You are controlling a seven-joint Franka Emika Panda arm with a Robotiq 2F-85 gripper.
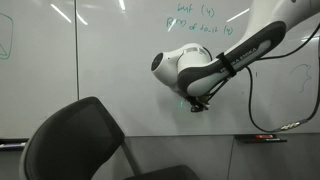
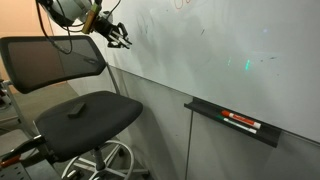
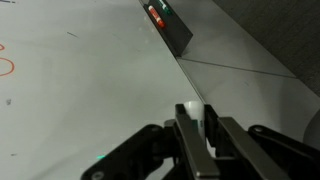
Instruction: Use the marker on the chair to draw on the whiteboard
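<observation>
1. Hand [image 1: 198,104] is up at the whiteboard [image 1: 100,50], clear of the chair [image 1: 80,135] and off to one side of its backrest. In both exterior views it sits just beside the board face. Whether anything touches the board: cannot tell at this size.
2. Wrist view: fingers [image 3: 186,128] are drawn in close on a pale slim piece between them, which I take to be the marker [image 3: 208,128]. So the hand is pinching the marker, not spread. By that reading the marker is at the board, not on the chair.
3. The seat [image 2: 105,108] shows a small dark bump, too small to identify.
4. Why held so (judgement): the arm [image 1: 250,45] reaches in along the wall with the hand turned toward the board. That would put the marker's end, not its side, at the surface.
5. Why here (judgement): the patch around the hand is bare. The green handwriting [image 1: 200,20] is higher up and well apart, so a new line would not run over it.
6. The tray [image 2: 205,110] lower along the board holds other markers [image 2: 242,123]. They are well apart from the hand and look like ordinary board storage, not part of this task.
7. Stage (judgement): pickup is complete; the stroke itself is the step in hand.
8. Risk: the board is glossy and the pinch is narrow, so pushing too hard could slide the marker back through the fingers.
</observation>
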